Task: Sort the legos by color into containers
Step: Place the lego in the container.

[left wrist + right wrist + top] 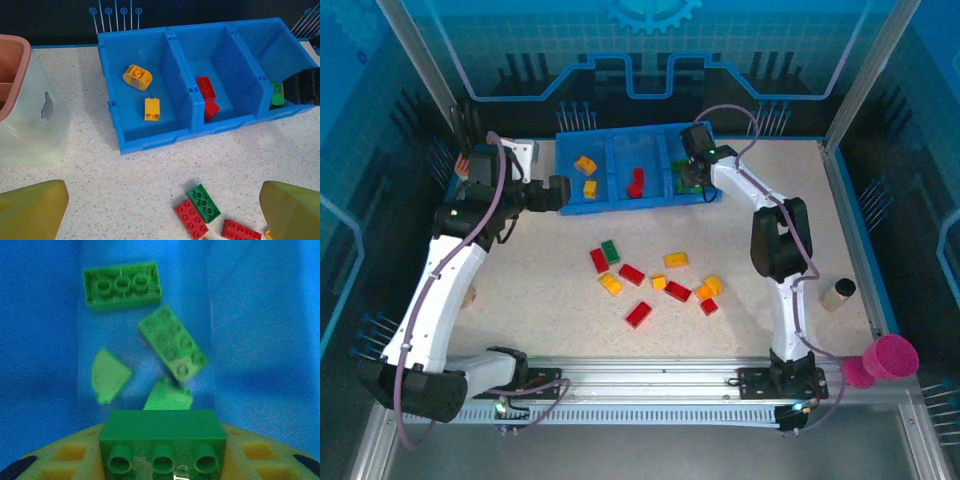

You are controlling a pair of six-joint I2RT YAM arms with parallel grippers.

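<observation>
Overhead: right gripper (pixel 694 172) over right-hand compartment of low bright-blue plastic tray (pixel 620 207); left gripper (pixel 560 193) beside tray's left end. Left wrist: yellow fingers (pixel 32 210) wide apart, green rectangular brick (pixel 203 202) on table (pixel 125 180) btwn, untouched. Right wrist: dark-green plastic brick (pixel 162 432) pinched btwn fingers (pixel 60 455), over compartment.

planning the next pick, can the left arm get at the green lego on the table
Probably yes. The green lego lies in the open just ahead of the open fingers of the left arm, nothing over it. A red lego touches its side and may crowd the grip.
</observation>
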